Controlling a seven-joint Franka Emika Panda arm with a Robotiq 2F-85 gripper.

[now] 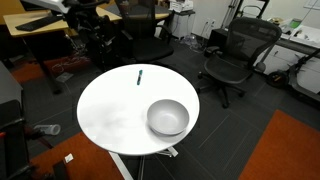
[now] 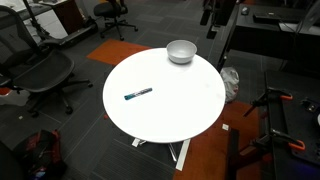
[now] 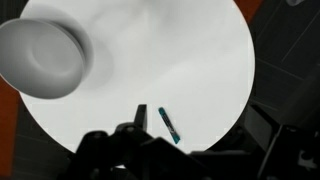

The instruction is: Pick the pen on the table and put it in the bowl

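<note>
Black and blurry, the gripper (image 3: 138, 132) juts in at the wrist view's bottom edge, mostly cut off, but its fingers are apart. The pen (image 3: 169, 125) lies on the white table (image 3: 200, 60), well apart from the bowl (image 3: 40, 55), which is clipped at the frame's side.

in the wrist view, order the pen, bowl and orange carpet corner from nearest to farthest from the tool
1. pen, between the tool's fingers as seen in the view, on the table.
2. bowl, upper left of the view.
3. orange carpet, top right, past the table's edge.
</note>
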